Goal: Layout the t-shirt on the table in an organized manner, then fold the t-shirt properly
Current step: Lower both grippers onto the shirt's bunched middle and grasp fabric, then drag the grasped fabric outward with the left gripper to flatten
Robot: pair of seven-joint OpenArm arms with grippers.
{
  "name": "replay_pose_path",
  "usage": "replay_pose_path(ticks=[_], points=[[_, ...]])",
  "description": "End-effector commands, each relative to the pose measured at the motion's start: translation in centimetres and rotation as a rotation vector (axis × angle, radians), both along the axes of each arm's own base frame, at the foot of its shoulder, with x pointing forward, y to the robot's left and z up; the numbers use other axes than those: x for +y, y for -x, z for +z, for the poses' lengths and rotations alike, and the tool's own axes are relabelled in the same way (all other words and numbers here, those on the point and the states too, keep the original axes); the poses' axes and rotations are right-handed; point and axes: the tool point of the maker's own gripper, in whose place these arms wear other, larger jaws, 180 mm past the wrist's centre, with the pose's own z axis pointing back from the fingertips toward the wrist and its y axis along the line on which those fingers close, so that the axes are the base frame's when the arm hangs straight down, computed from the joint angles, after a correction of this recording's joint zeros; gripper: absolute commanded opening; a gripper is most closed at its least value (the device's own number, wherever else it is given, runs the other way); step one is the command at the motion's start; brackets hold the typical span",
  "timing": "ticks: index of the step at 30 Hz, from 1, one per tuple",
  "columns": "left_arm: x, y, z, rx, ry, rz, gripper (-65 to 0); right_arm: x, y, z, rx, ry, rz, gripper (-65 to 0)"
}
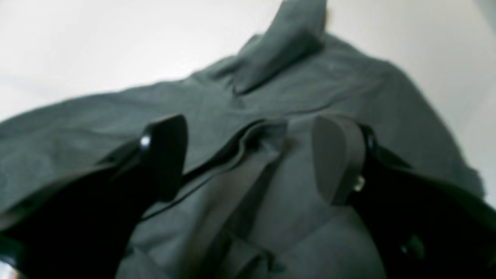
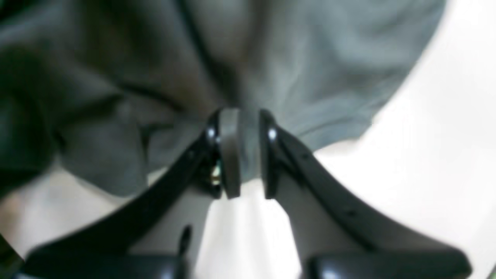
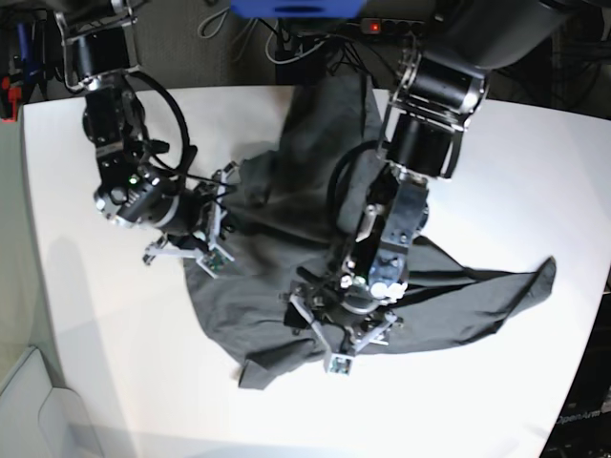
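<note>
- Charcoal-grey cloth, the t-shirt [image 3: 286,258], lies crumpled across the middle of the white table [image 3: 86,343]; one part runs up toward the far edge, another stretches out to the right in the base view, almost to the table's right edge.
- Bare tabletop shows on every side of it, widest along the near edge and at the left of the base view; the rounded near-left corner is free.
- At the left gripper [image 1: 248,159], in its wrist view, the black fingers [image 1: 337,159] stand well apart over the cloth, a dark folded seam running up between them; nothing is pinched. In the base view this gripper [image 3: 342,329] sits low on the shirt's near part.
- At the right gripper [image 2: 242,153], the pads are drawn close together with nothing caught between them, above the shirt's edge, white table showing beneath. In the base view it [image 3: 205,234] is at the shirt's left border.
- Both wrist views are blurred; no label or writing can be read on the shirt.
</note>
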Motion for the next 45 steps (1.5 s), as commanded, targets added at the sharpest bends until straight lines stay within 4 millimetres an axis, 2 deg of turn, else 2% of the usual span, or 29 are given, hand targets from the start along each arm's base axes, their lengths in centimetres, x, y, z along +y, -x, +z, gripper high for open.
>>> replay_pose_path(ticks=[1,5,11,15,26,28,29,31,34,35,37,39,41,45], points=[[-0.7,-1.7,2.6,-0.077,0.015,-0.009,-16.0,-0.5,-0.3,1.0,-0.027,0.007,0.001,-51.4],[-0.6,-2.4,1.8,-0.091,0.01,-0.006,-16.0,-0.5,0.2,1.6,-0.04,0.023,0.009,-47.5],[-1.3,-3.3,0.8,-0.079,0.01,-0.008,-16.0,-1.1,0.7,1.7,-0.043,0.043,0.015,-47.2],[-1.0,-3.1,-0.6,-0.057,0.004,-0.002,-16.0,-2.1,0.9,1.5,-0.029,0.077,0.009,-47.2],[-0.2,-2.2,-3.5,-0.003,-0.017,0.006,-16.6,-2.3,0.8,1.5,-0.032,0.084,0.01,-47.2],[-0.3,-2.1,-3.5,-0.001,-0.016,0.003,-20.4,-2.3,0.8,1.5,-0.032,0.084,0.01,-47.2],[-0.3,-2.0,-3.6,0.001,-0.016,0.0,-24.7,-2.3,0.8,1.5,-0.032,0.084,0.01,-47.2],[0.4,-2.1,-3.7,0.001,-0.026,0.007,-37.4,-2.3,0.8,1.5,-0.032,0.084,0.01,-47.2],[1.0,-2.2,-3.8,0.001,-0.03,0.019,-63.9,-2.3,0.8,1.5,-0.032,0.084,0.01,-47.3],[1.1,-2.2,-3.8,0.002,-0.025,0.023,-65.0,-2.3,0.8,1.5,-0.032,0.084,0.01,-47.3],[1.0,-2.4,-3.3,-0.008,-0.022,0.024,-62.6,-2.4,0.8,1.5,-0.032,0.085,0.01,-47.4],[1.0,-2.6,-2.8,-0.019,-0.019,0.023,-65.0,-2.4,0.8,1.5,-0.032,0.085,0.01,-47.4],[1.6,-2.9,-1.5,-0.055,-0.018,0.027,-64.4,-2.3,0.8,1.5,-0.032,0.084,0.01,-47.4],[1.8,-1.6,1.9,-0.098,-0.008,0.018,-64.5,-2.3,0.8,1.5,-0.033,0.081,0.01,-47.4]])
